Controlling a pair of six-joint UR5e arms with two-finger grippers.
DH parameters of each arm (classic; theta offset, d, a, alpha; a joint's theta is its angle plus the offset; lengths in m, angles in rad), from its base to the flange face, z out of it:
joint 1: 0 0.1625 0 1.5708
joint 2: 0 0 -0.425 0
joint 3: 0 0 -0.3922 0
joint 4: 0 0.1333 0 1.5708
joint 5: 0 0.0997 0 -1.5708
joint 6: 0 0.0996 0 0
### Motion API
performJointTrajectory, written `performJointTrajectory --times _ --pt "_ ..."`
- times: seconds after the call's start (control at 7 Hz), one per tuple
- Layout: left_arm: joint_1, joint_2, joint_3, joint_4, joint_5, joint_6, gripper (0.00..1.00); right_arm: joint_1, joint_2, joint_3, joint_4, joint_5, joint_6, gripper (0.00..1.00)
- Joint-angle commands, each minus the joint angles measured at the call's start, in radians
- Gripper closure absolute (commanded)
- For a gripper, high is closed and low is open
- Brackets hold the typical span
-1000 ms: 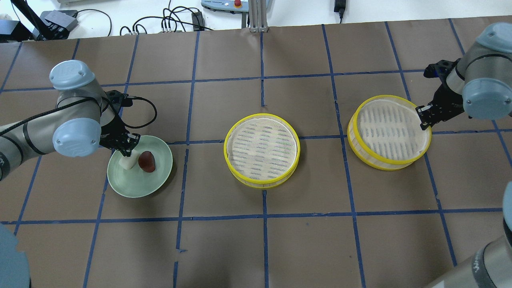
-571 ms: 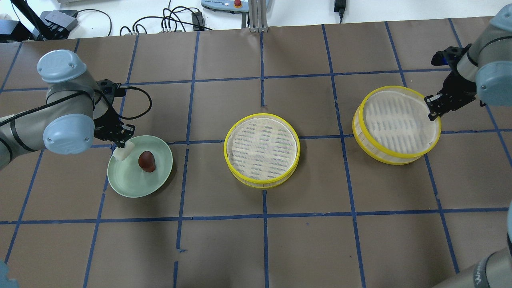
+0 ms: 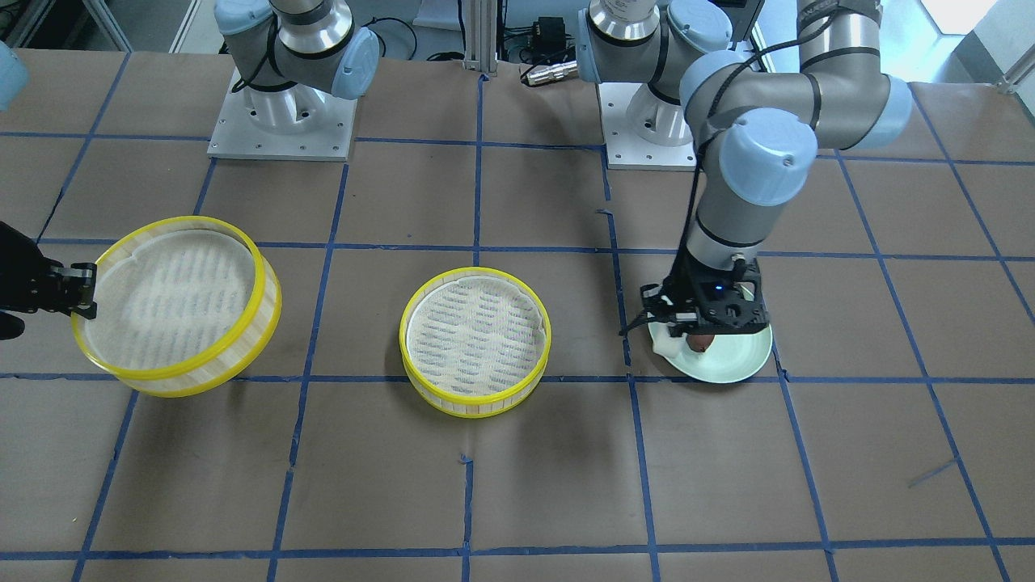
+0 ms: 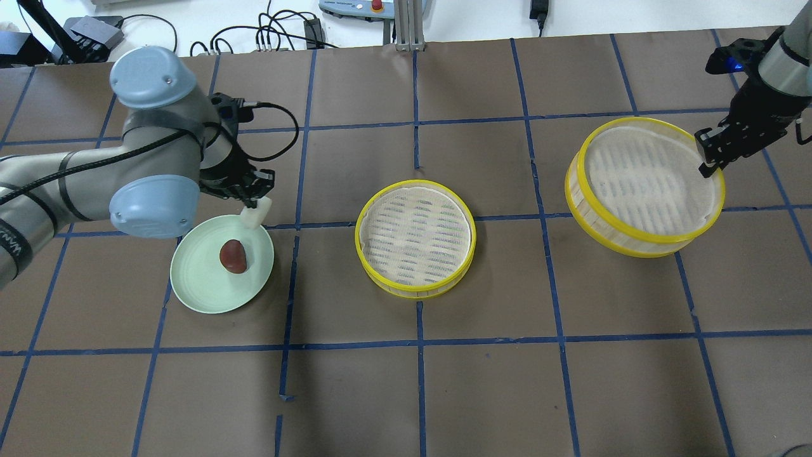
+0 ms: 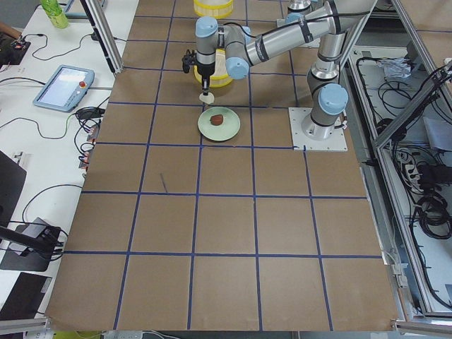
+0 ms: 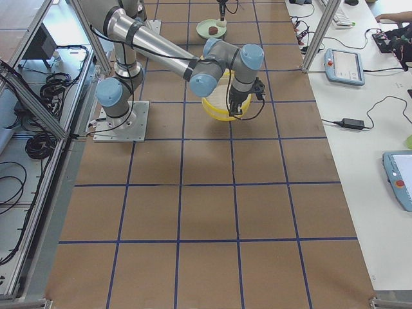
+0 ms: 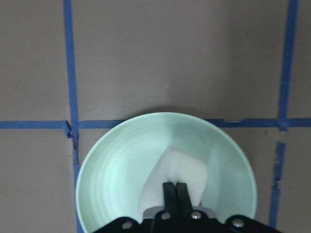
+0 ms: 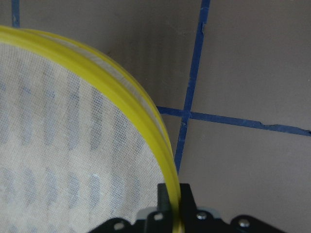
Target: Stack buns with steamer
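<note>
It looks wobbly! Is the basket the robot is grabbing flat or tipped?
Tipped. The right gripper pinches the rim of the held steamer, and its yellow ring slants, unlike the flat middle steamer.

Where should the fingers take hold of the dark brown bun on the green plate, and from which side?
Come straight from above and grip across the narrow width of the brown bun. It is oval and lies free on the green plate, nothing touching it.

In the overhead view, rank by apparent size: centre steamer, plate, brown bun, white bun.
centre steamer
plate
brown bun and white bun: alike; the white one is partly hidden, so unranked.
</note>
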Motion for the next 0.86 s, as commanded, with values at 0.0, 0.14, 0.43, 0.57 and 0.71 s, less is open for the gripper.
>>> performJointTrajectory --times 0.0,0.14,0.43,0.57,0.71 --pt "-0.194 -0.060 0.117 0.003 -0.165 -0.344 0.99 0.019 0.002 0.001 0.003 0.000 0.008 1.00" --pt "-0.234 -0.102 0.124 0.029 -0.165 -0.376 0.98 0.019 0.004 0.004 0.005 0.000 0.009 1.00" --pt "-0.267 -0.151 0.102 0.092 -0.165 -0.402 0.24 0.021 0.002 0.009 0.005 0.000 0.009 1.00" --pt "-0.297 -0.150 0.101 0.096 -0.153 -0.406 0.00 0.021 -0.001 0.009 0.005 0.000 0.009 1.00" --pt "-0.298 -0.148 0.099 0.096 -0.155 -0.405 0.00 0.032 -0.002 0.007 0.005 0.000 0.024 1.00"
